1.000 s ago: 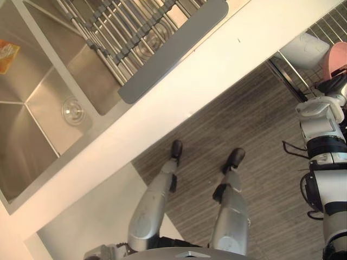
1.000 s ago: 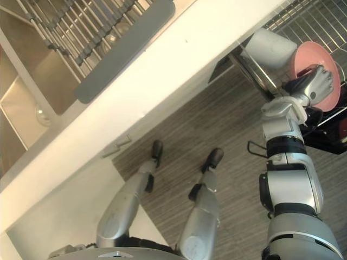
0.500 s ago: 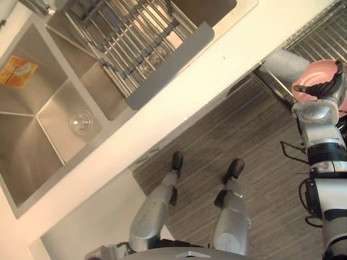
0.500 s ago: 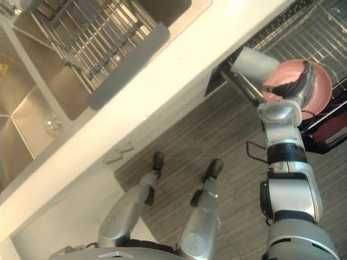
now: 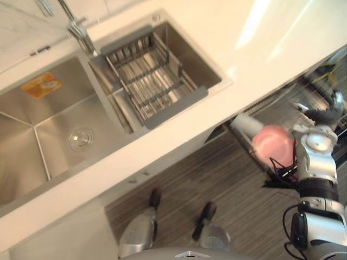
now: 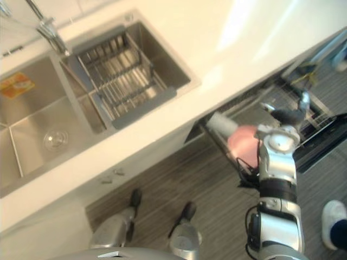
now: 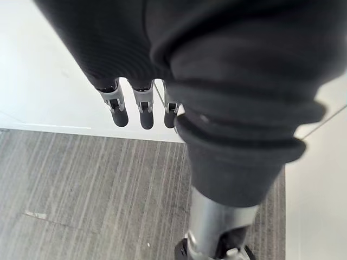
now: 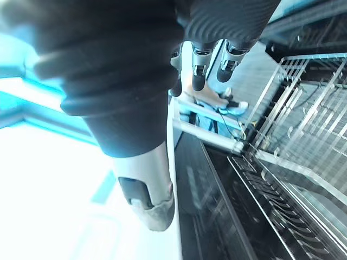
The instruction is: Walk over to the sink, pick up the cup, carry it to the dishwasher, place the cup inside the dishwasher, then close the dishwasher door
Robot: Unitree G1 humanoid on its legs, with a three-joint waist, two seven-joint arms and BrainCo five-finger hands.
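White countertop runs across the kitchen, with one steel sink of two basins set into it. One grey drain rack sits in the basin nearer the dishwasher, and one faucet stands behind. That one dishwasher stands open under the counter's end, its wire rack out over the dark door. One pink cup lies at the rack's near end, just beside a pale cylinder and the right wrist, apart from the fingers. The right hand hovers over the rack, fingers straight and slack, holding nothing. The left hand hangs above the striped floor, fingers loose and empty. A person's one white shoe shows nearby.
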